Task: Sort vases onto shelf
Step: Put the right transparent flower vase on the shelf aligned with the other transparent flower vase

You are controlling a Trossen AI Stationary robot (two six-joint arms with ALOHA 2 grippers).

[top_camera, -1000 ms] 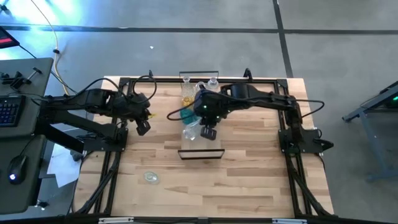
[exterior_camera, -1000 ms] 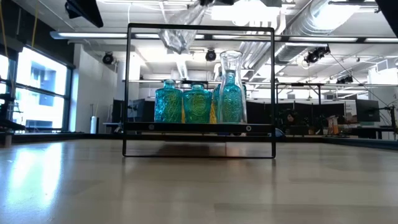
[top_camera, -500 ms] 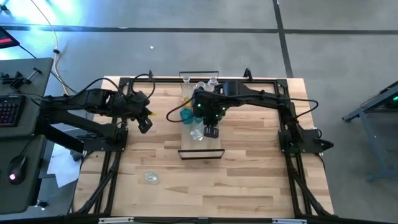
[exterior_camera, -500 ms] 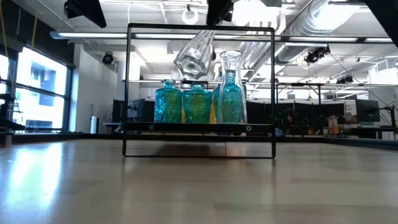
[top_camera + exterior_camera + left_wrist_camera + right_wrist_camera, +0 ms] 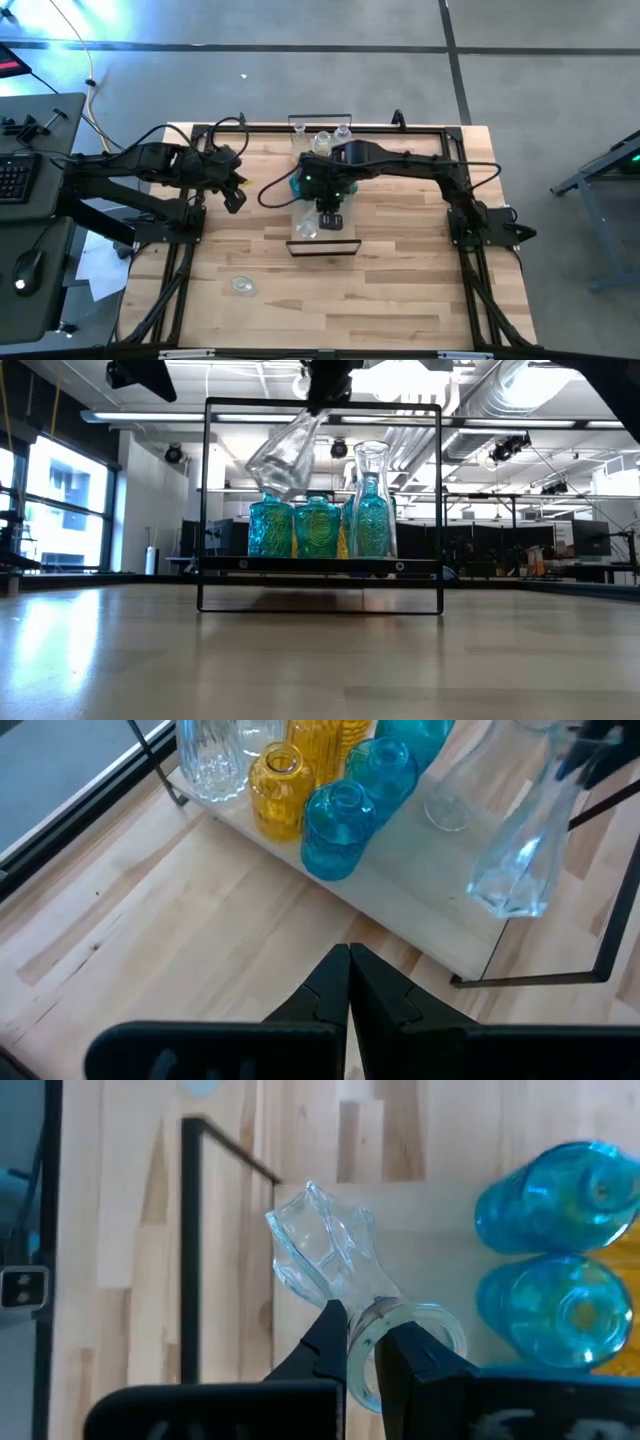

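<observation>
High view: right gripper (image 5: 329,216) gripping tilted clear vase (image 5: 282,452) above shelf (image 5: 345,232) near end

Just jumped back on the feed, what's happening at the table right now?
The right gripper holds a clear vase by its neck, tilted, in the air over the shelf. Teal and amber vases already stand grouped on the shelf's far part; the near end is bare. The left gripper is shut and empty, waiting off to the shelf's left. One small glass piece lies alone on the tabletop.
</observation>
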